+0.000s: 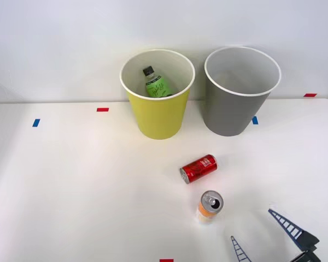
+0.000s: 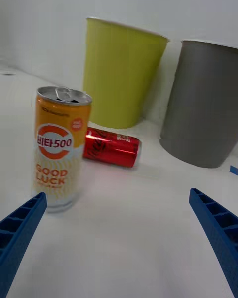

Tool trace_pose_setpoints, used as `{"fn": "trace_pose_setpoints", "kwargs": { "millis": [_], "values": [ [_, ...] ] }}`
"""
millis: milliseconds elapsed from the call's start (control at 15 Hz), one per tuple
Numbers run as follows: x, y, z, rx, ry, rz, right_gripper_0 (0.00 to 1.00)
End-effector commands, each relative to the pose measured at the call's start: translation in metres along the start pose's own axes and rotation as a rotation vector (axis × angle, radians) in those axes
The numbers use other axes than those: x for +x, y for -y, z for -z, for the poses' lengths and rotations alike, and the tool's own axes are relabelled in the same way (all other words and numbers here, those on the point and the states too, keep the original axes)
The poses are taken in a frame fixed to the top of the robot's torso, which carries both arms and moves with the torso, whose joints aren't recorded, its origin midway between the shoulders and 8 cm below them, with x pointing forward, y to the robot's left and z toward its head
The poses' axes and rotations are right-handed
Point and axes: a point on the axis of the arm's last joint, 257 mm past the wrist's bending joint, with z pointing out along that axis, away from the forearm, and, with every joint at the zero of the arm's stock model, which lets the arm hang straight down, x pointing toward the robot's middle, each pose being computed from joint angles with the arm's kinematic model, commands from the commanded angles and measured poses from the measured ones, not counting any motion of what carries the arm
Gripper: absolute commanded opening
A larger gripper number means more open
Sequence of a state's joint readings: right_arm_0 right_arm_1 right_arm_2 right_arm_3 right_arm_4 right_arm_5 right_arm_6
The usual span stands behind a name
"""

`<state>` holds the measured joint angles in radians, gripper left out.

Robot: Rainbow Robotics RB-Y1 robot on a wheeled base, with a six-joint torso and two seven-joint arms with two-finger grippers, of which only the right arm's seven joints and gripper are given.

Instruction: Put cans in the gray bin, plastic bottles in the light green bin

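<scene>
An orange-and-white can [image 1: 210,205] [image 2: 60,149] stands upright on the white table. Just behind it a red can [image 1: 199,168] [image 2: 111,147] lies on its side. Further back stand the light green bin [image 1: 156,117] [image 2: 121,74] and, to its right, the gray bin [image 1: 229,117] [image 2: 203,104]. A plastic bottle [image 1: 156,83] with a black cap and green label leans inside the light green bin. My right gripper [image 1: 251,224] [image 2: 117,194] hovers open near the table's front right, a little to the right of the orange can and holding nothing.
Small red tape marks [image 1: 102,109] and blue tape marks [image 1: 36,123] dot the white table [image 1: 71,180]. A pale wall rises directly behind the bins. Broad bare tabletop lies to the left of the cans.
</scene>
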<state>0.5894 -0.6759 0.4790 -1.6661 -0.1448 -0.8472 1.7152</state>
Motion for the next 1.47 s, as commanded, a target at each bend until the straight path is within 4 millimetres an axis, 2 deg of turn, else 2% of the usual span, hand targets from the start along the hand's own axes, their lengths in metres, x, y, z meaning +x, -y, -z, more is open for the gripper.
{"fn": "trace_pose_setpoints", "kwargs": {
  "millis": [67,533,800,1067,1467],
  "values": [
    [-0.005,-0.012,-0.005,-0.022,0.021,-0.041,1.00],
    [-0.016,-0.030,-0.031,-0.039,0.068,-0.109,1.00],
    [-0.004,-0.031,-0.043,-0.039,0.087,-0.115,1.00],
    [-0.017,-0.039,-0.066,-0.067,0.139,-0.129,1.00],
    [-0.018,-0.039,-0.090,-0.067,0.135,-0.124,0.99]
  ]
}}
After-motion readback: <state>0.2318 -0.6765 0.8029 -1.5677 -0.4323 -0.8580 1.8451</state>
